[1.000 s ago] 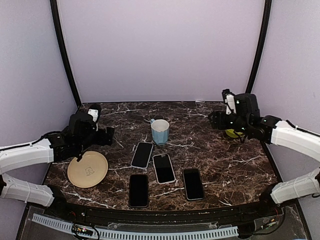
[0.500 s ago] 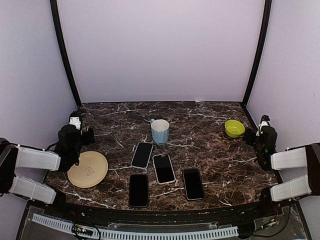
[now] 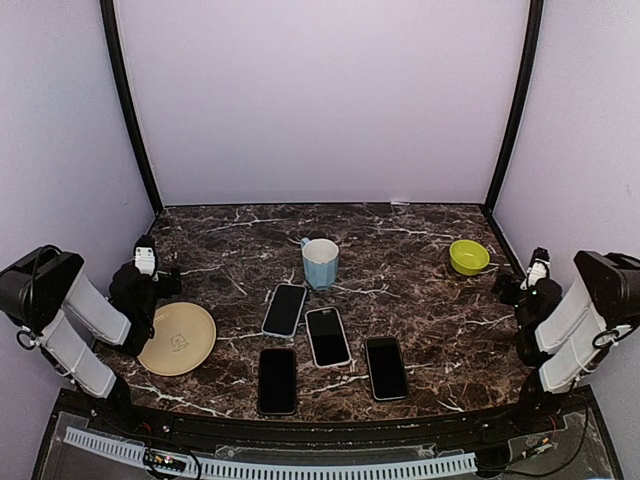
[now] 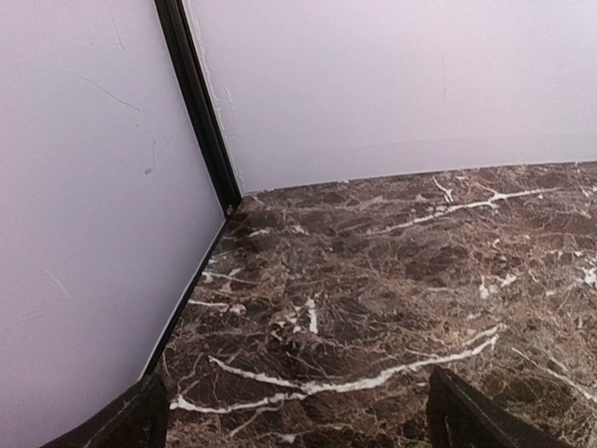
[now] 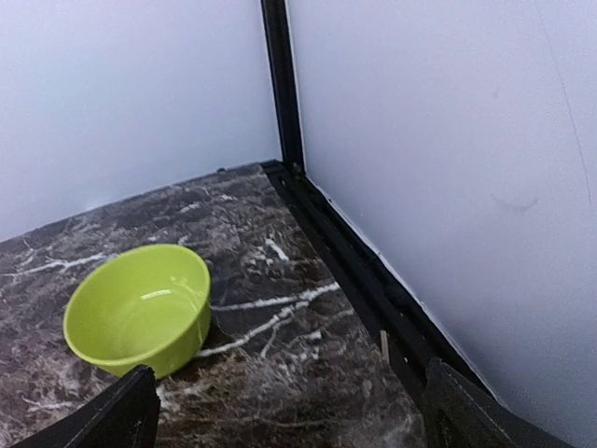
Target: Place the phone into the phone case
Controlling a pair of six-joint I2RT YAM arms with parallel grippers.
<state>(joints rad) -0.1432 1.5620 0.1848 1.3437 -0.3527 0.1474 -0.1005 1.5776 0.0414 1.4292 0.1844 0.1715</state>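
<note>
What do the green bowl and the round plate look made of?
Green bowl: probably glossy plastic or glazed ceramic; soft highlights show inside. Plate: matte tan, perhaps plastic or bamboo fibre; no shine, too small to tell more.

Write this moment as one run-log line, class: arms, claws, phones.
left claw: open, empty | right claw: open, empty, facing green bowl | phones: four flat mid-table, none held | stage: no grasp yet

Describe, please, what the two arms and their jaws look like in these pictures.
The left arm and right arm match: white link covers between black joint housings, with a thin black cable looping beside each elbow. Each wrist is black with a small white piece. In the wrist views the jaws show as dark, wedge-shaped tips.
</note>
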